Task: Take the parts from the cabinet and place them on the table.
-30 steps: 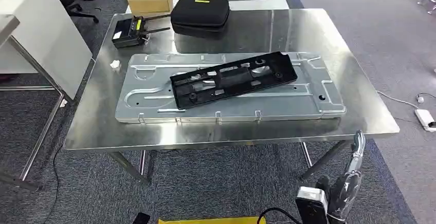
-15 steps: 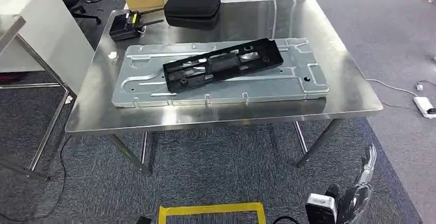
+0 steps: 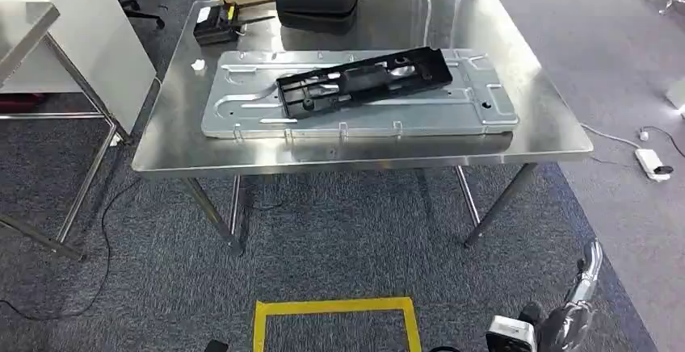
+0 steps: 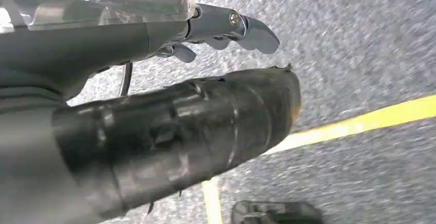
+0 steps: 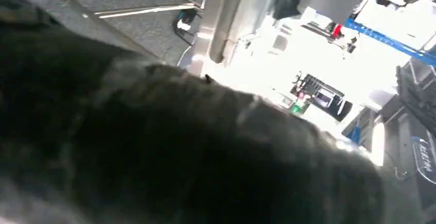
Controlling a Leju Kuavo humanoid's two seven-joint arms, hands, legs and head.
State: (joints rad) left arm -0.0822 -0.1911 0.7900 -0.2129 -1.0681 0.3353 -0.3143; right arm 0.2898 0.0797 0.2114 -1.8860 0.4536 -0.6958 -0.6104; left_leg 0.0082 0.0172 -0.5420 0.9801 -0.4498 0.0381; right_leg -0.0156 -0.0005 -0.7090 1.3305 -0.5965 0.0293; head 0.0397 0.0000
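black part (image 3: 363, 82) lies on the metal panel (image 3: 355, 118) mid worktop (image 3: 549, 126); zip case (image 3: 317, 2) at far edge; both robot hand grips: can't tell

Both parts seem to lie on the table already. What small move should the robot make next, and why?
Probably step away and turn toward the cabinet. The black part rests on the metal panel, which lies on the table, and the right hand hangs low, away from them, so nothing is left to place here.
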